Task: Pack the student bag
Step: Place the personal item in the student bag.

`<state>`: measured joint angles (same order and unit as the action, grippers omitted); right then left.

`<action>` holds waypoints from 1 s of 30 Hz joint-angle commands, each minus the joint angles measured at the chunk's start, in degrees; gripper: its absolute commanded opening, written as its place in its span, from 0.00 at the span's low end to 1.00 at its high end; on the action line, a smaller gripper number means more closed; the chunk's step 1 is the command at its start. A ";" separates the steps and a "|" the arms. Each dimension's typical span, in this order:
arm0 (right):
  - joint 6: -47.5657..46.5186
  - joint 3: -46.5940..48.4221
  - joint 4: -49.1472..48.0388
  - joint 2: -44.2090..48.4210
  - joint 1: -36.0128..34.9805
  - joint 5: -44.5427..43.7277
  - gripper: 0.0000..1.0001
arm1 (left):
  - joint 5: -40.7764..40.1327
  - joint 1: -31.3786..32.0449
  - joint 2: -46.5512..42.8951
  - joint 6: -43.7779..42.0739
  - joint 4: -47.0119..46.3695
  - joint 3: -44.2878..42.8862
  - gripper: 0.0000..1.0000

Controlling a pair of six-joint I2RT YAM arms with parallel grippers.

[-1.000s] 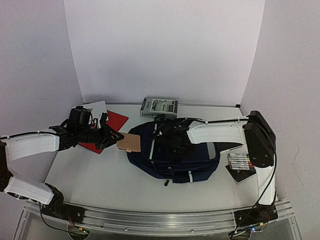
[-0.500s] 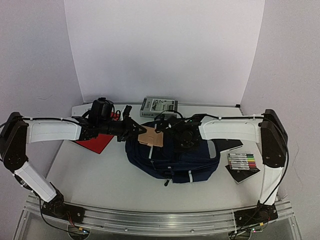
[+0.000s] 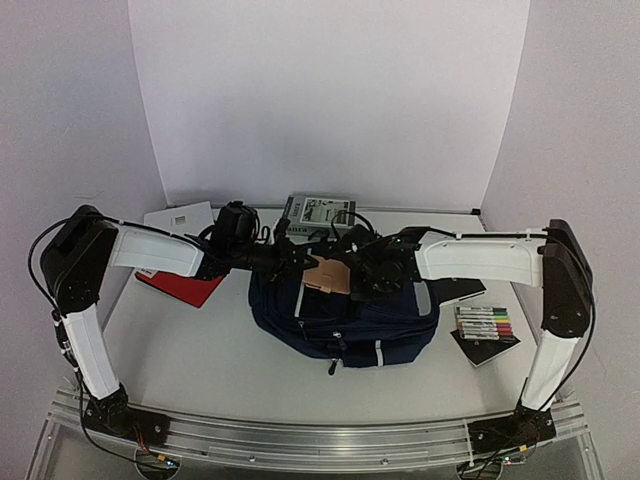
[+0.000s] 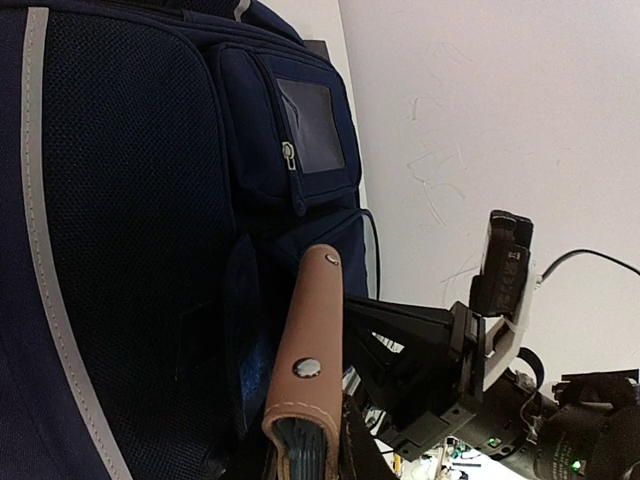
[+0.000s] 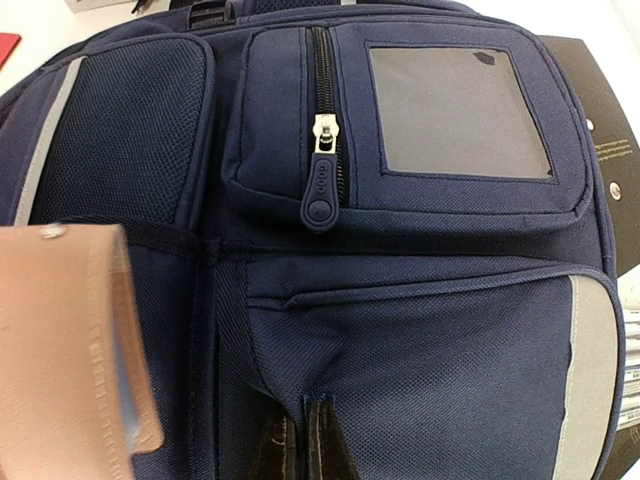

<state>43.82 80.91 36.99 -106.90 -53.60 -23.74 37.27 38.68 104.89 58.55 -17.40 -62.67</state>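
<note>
Left gripper (image 4: 305, 462): clamped narrowly on the tan wallet (image 4: 308, 340), held over the backpack's top.
Navy backpack (image 3: 350, 325): lying on the table (image 3: 200, 350), beneath both grippers.
Right gripper (image 5: 303, 440): fully closed, pinching backpack front fabric.

A grey table (image 3: 200, 360) is sitting in front of a white back wall (image 3: 330, 100). A grey and white book (image 3: 318, 212) is lying at the table's back edge, in the middle. A white card (image 3: 180, 217) is lying at the table's back left corner. A red folder (image 3: 190, 290) is lying on the table's left side, just in front of that card. A pack of colored markers (image 3: 484, 323) is lying on the table's right side, on top of a black card (image 3: 480, 352). A tan wallet (image 3: 325, 275) with a small metal snap is hanging in the air over the table's middle.
</note>
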 commanded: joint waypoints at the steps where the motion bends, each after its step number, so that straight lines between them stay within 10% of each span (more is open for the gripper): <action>1: 1.09 0.39 -4.66 5.82 0.04 0.32 0.00 | -0.08 0.51 2.92 1.20 -4.91 -4.73 0.00; 30: 5.63 -0.53 -6.05 7.04 0.41 -2.69 0.00 | -1.65 4.97 5.93 8.23 1.02 -4.04 0.00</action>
<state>47.46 78.72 36.78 -103.59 -53.10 -23.01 34.41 41.93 113.15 65.10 -17.47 -67.61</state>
